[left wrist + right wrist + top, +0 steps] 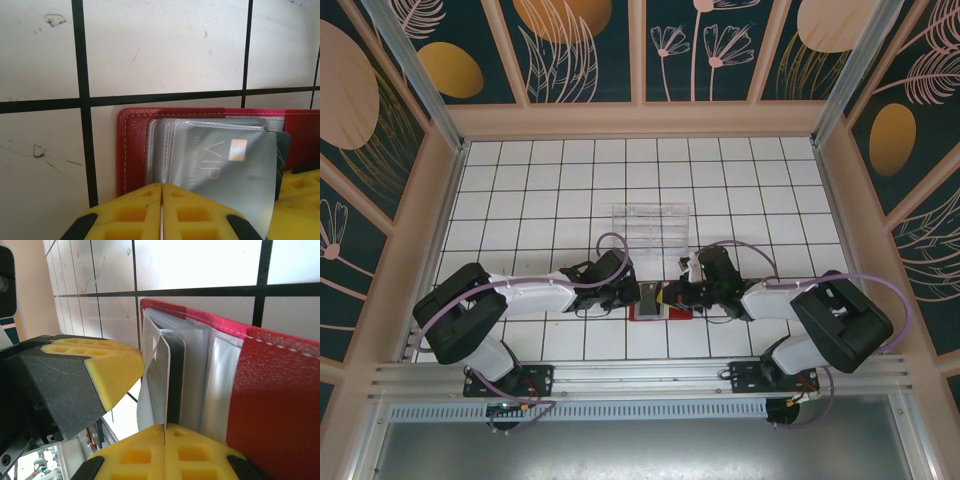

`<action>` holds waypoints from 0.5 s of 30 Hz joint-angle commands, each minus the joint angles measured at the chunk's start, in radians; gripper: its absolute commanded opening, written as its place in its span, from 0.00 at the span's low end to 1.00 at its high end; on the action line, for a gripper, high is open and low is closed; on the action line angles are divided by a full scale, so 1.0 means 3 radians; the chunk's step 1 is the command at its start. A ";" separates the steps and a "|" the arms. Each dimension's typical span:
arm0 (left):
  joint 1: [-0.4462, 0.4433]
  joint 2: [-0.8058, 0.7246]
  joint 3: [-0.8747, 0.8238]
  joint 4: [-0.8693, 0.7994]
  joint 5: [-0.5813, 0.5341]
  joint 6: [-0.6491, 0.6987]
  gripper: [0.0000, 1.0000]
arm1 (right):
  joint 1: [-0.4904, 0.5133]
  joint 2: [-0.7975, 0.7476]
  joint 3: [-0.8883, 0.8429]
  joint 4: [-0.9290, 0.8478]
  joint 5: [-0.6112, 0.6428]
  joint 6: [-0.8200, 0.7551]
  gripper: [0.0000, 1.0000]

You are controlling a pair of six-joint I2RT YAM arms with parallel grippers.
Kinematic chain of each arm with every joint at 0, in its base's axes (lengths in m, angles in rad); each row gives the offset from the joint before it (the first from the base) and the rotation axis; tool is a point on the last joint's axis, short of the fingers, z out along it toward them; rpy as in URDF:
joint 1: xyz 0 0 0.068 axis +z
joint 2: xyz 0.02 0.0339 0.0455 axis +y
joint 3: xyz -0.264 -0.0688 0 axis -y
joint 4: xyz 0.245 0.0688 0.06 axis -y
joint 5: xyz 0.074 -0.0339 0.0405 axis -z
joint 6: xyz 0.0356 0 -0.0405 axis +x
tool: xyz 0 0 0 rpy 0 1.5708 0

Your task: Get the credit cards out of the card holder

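Nearest lens: left gripper (161,192), pressed together at card holder (132,150) edge, hold on it unclear | right gripper (165,432) pinching grey credit card (225,170), partly out of sleeve (157,150) | card holder open on surface (165,50) between both arms | progress: early, no card fully out | count: one holder, two cards seen, darker card (283,150) behind grey

The left arm (535,297) and the right arm (772,298) wear smooth white shells behind the tool, with chunky black housings at the joints. A thin lilac cable (610,236) arches just behind each tool. The left tool (161,192) ends in yellow pads (130,214) moulded with square pockets and backed by a dark grey finger (55,385). The right tool (165,434) carries the same pocketed yellow pads with black corners.
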 commanded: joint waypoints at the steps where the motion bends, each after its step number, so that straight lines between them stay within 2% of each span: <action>1: -0.0027 -0.0028 -0.0030 -0.0270 0.0000 0.0065 0.09 | -0.0044 -0.0097 0.0041 -0.0212 0.0108 -0.0127 0.04; 15: -0.0026 -0.0023 0.0018 -0.0321 -0.0010 0.0091 0.09 | -0.0124 -0.0418 0.0012 -0.0586 0.0197 -0.0242 0.02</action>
